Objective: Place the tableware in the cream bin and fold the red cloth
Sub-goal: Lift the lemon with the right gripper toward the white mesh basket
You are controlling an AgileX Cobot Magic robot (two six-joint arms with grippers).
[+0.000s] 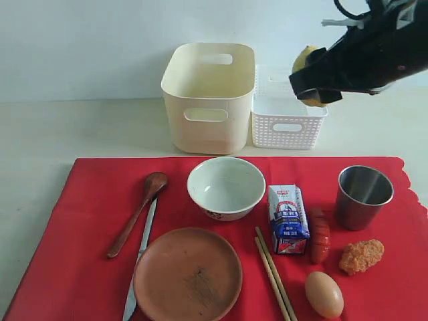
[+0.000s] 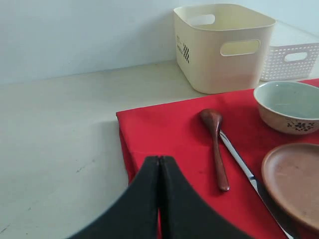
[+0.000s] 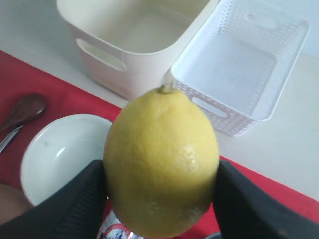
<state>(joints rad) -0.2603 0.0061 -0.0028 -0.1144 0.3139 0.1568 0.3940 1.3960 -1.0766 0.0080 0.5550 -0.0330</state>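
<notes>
Right wrist view: my right end effector grips a yellow lemon between its two wide-apart sides. It hangs high up, maybe over the white basket, but I cannot be sure. My left end effector is shut tight and empty, well above the worktop. The bowl, brown plate, wooden spoon, knife, chopsticks and steel cup sit on the red cloth. The cream bin stands behind it on the worktop.

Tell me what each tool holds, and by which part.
Right tool clamps the lemon across its wide middle; left tool is shut, holding nothing.
</notes>
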